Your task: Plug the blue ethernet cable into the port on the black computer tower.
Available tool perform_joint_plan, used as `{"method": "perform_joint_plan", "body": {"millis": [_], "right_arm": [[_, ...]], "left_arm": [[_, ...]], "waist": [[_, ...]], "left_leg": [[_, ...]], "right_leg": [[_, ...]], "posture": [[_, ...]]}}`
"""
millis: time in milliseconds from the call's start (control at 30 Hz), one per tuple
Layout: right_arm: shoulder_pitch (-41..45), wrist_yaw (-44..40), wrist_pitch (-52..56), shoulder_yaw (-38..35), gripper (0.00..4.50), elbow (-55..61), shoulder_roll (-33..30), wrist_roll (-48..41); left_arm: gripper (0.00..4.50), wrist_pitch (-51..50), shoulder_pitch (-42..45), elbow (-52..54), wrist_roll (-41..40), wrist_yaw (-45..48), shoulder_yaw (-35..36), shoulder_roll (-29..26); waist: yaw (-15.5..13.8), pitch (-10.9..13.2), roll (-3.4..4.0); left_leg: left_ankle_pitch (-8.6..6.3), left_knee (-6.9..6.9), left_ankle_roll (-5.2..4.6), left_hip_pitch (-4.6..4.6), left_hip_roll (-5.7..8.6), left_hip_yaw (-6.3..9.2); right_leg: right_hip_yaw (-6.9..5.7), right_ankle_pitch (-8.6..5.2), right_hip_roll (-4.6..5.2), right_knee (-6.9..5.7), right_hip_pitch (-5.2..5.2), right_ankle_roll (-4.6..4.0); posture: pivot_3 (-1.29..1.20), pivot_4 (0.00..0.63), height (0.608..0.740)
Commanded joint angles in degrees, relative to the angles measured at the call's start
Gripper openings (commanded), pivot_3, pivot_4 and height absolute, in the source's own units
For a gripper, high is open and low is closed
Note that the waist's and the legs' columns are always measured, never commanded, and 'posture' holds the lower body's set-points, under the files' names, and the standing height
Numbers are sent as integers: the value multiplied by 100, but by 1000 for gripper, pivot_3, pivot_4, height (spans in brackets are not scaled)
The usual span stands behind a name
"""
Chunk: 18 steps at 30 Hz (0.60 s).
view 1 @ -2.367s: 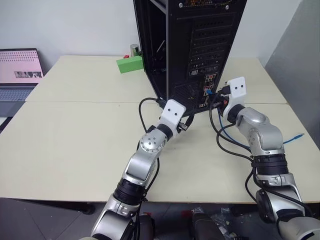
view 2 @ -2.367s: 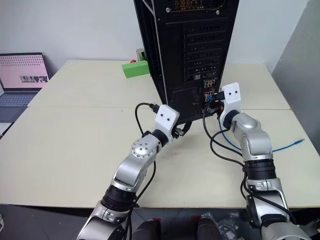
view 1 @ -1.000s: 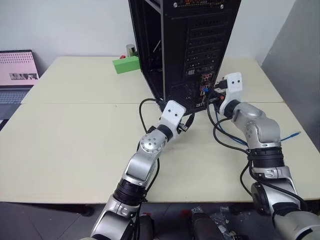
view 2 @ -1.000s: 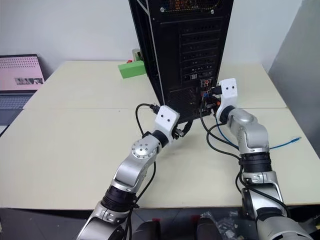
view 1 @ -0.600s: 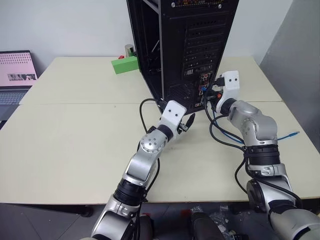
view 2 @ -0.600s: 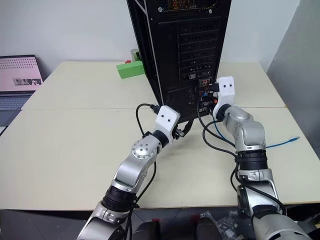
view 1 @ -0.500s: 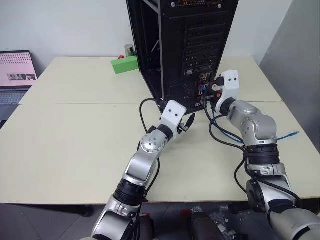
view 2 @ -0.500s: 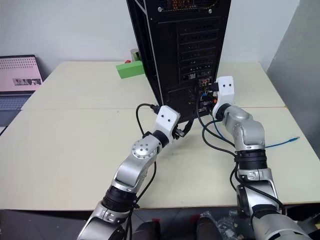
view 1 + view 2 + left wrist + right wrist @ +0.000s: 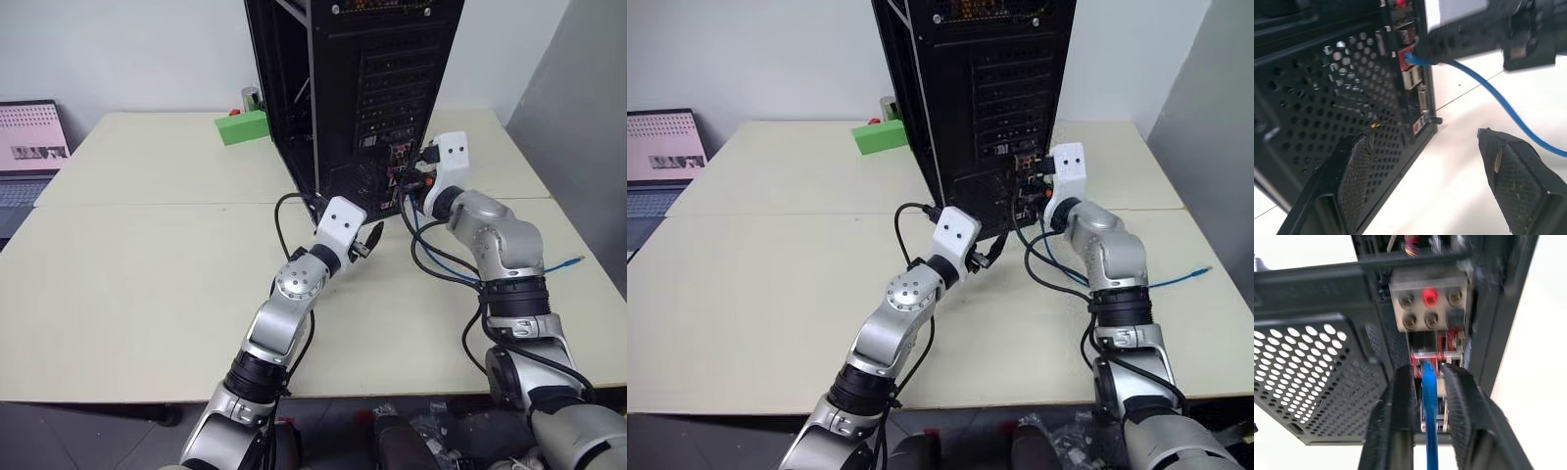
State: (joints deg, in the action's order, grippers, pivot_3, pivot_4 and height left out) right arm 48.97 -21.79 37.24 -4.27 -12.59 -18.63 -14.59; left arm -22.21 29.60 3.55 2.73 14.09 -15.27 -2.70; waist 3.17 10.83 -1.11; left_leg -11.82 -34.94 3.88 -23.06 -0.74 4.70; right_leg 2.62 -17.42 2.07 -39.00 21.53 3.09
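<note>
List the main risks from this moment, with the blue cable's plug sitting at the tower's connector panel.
1. The right pincer brackets the thin bright blue ethernet cable just behind its plug; pulling back askew could drag the plug out of the small metal-rimmed port.
2. Whether the plug is fully latched cannot be told, so it may slip loose.
3. The open left pincer sits near the tall black metal computer tower and could snag the trailing cord.

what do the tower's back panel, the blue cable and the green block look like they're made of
The black computer tower: likely painted sheet metal, matte black, judging by its punched round vent holes and thin folded edges. The blue ethernet cable: flexible plastic jacket, smooth with a slight sheen, bending in a soft curve; its plug looks like translucent plastic. The green block: uniform matte green with sharp edges, perhaps plastic or foam; hard to tell.
</note>
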Motion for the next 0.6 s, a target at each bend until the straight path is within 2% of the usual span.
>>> {"method": "perform_joint_plan", "body": {"millis": [33,200,400,467,600], "right_arm": [[-264,-340,-182,43,1961,468,-284,4],[-690,-859,-144,-49,2953,1046,-714,-230],[-1223,-1602,-564,-406,4252,1234,-1398,-455],[-1364,-2059,-833,-627,4493,1192,-1667,-636],[-1619,-2693,-1020,-756,4493,1438,-1884,-1018]], "left_arm": [[3612,-24,62,210,-36,67,97,-34],[3612,-393,1,556,-217,362,204,-269],[3612,-1148,-112,1336,-738,1262,578,-1207],[3612,-1390,-113,1518,-905,1525,770,-1582],[3612,-1673,-108,1689,-1197,1784,1009,-1974]], "waist": [[-29,0,0],[-63,0,0],[-53,0,0],[-53,1,-1],[-54,3,-2]], "left_leg": [[0,0,0,-1,1,0],[0,-1,0,-4,4,0],[0,1,0,-1,2,2],[0,1,0,-1,2,1],[0,1,0,-1,2,1]], "right_leg": [[-1,0,1,1,0,0],[-2,0,5,1,2,0],[-4,-1,3,1,1,1],[-4,-1,3,1,-1,1],[-5,-1,3,4,-1,2]], "posture": [[0,150,740],[0,150,740],[0,150,740],[0,150,740],[0,150,740]]}}
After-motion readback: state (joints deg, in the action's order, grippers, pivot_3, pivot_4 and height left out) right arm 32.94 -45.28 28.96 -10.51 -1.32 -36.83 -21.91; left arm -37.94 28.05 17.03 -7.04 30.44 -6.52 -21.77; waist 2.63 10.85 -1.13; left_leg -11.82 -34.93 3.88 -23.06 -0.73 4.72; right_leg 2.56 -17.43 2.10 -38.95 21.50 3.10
